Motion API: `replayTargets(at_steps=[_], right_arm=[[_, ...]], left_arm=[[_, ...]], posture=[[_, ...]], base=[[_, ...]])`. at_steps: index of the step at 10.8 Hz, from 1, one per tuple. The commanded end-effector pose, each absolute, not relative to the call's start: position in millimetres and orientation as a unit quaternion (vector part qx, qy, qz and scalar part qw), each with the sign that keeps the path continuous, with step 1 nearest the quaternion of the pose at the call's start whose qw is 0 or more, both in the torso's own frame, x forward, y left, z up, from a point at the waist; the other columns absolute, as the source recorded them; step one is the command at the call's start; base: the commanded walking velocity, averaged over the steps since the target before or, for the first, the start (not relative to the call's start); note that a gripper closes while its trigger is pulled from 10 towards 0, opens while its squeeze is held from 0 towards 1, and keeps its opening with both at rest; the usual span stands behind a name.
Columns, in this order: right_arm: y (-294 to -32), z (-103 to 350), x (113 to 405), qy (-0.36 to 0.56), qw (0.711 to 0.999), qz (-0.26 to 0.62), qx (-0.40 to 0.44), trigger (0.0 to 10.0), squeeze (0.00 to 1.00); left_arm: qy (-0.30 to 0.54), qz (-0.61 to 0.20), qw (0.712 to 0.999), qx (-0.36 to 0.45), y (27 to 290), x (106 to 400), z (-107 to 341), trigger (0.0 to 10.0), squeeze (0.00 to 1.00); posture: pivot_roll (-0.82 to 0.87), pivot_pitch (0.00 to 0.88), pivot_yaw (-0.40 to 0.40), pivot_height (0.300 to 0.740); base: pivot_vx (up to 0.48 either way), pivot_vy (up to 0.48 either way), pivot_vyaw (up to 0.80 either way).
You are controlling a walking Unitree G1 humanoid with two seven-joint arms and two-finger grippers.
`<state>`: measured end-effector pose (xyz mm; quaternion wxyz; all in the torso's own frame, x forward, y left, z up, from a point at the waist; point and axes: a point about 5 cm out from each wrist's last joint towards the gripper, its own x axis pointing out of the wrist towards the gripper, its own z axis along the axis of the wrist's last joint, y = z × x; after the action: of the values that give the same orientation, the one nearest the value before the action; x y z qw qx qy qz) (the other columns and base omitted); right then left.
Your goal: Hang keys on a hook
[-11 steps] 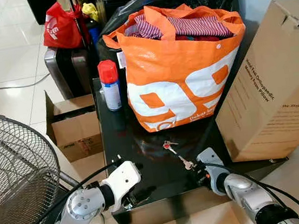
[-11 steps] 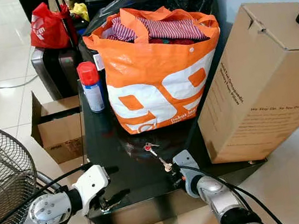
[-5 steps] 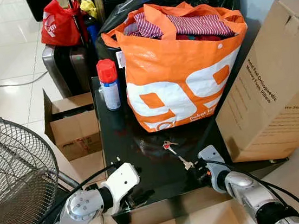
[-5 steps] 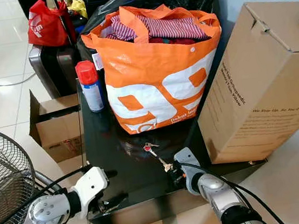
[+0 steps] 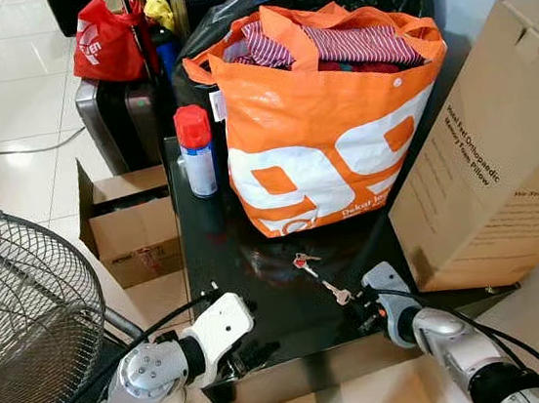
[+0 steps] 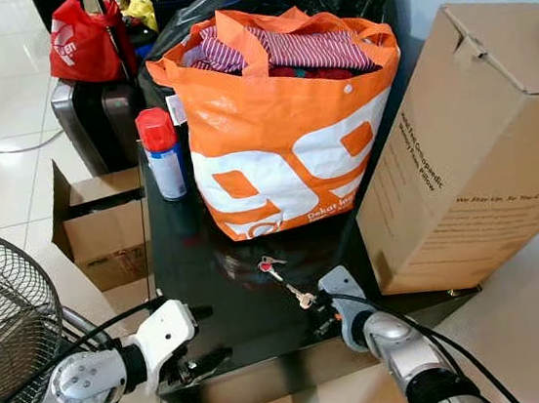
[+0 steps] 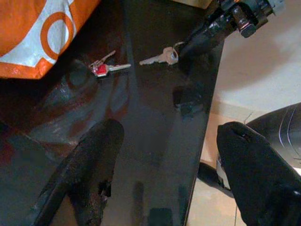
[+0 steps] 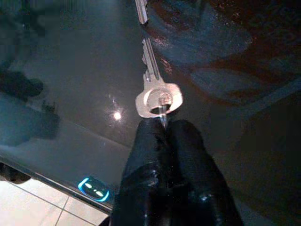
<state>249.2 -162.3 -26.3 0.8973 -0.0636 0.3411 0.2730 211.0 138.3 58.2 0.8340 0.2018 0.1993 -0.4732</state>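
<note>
Right gripper [image 8: 162,123] pinches keys [image 5: 320,278] near table [image 5: 287,342] edge.

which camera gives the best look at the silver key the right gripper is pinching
The right wrist view: the silver key sits close up, its bow at the right gripper's closed tips. The left wrist view shows it smaller; both eye views show it tiny on the black table.

Cardboard box [image 5: 484,146]: "...Orthopaedic Memory Foam Pillow". Orange bag [image 5: 324,126]: large white "99".
</note>
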Motion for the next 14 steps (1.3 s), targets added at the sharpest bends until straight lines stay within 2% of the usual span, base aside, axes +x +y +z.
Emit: replayTargets(at_steps=[1,6,10,13,14], right_arm=[[-167,-25,250,0.344,0.898,0.268,-0.062,0.0,0.00],[-163,-23,250,0.327,0.903,0.276,-0.038,0.0,0.00],[-161,8,258,0.222,0.930,0.283,0.076,0.0,0.00],[-167,30,249,0.174,0.938,0.271,0.127,0.0,0.00],[-170,44,247,0.146,0.945,0.261,0.131,0.0,0.00]], left_arm=[[0.199,-0.482,0.829,0.201,135,209,59,10.0,0.00],[0.198,-0.481,0.830,0.201,133,209,61,10.0,0.00],[0.191,-0.468,0.840,0.196,132,208,58,10.0,0.00],[0.168,-0.441,0.866,0.165,132,210,59,10.0,0.00],[0.133,-0.403,0.895,0.135,129,219,72,10.0,0.00]], posture=[[-0.01,0.105,-0.070,0.740],[-0.01,0.101,-0.075,0.740],[-0.02,0.067,-0.085,0.740],[-0.02,0.017,-0.063,0.740],[-0.02,0.000,-0.050,0.740]], base=[[0.000,0.000,0.00],[0.000,0.000,0.00],[0.000,0.000,0.00],[0.000,0.000,0.00],[0.000,0.000,0.00]])
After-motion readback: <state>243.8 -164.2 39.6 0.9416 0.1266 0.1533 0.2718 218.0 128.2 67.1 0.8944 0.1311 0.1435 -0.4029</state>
